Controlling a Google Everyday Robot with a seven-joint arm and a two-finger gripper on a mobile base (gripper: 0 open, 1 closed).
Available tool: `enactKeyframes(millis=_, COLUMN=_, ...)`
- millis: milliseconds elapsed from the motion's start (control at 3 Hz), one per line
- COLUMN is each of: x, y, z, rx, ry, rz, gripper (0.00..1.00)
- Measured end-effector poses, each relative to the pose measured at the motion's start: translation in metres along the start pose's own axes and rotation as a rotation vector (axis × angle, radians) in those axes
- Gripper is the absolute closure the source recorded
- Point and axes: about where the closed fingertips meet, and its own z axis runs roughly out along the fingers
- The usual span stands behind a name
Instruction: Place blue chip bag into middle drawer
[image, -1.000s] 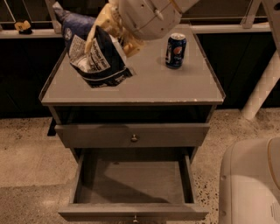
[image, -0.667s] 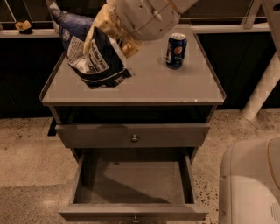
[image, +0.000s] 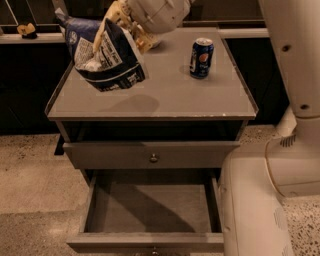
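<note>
gripper: gripper (image: 126, 31) up over the bench's (image: 165, 97) left rear part, wrist coming in from the upper right
jaws: clenched on the middle of the blue chip bag (image: 109, 61); yellowish fingers (image: 142, 42) show on either side of the foil
blue chip bag: hanging off the gripper, tilted, clear of the bench; the shadow on the bench right under it says no contact
why held so: pinched around the middle so the body hangs free and can clear the bench's front edge, my read
middle drawer: middle drawer (image: 155, 207) below the bench front, pulled out, inside bare, ready to take the bag
upper drawer: upper drawer front (image: 125, 154) just under the bench, closed, so it doesn't block the drop
soda can: soda can (image: 201, 58) upright on the bench's right rear, well apart from the bag, not part of the job
robot arm: white arm (image: 260, 200) at the bench's right front
step: carry stage; next the bag needs to go forward past the bench edge, then down
</note>
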Motion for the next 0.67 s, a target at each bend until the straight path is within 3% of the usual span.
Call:
enactKeyframes(millis=333, x=-0.0263, y=-0.0055, z=-0.0042, rx=-0.04, ry=-0.008, rz=0.066, gripper=1.0)
enactKeyframes(millis=667, x=-0.0292, y=-0.001, z=-0.0017, rx=-0.051, ry=-0.017, rz=0.059, gripper=1.0)
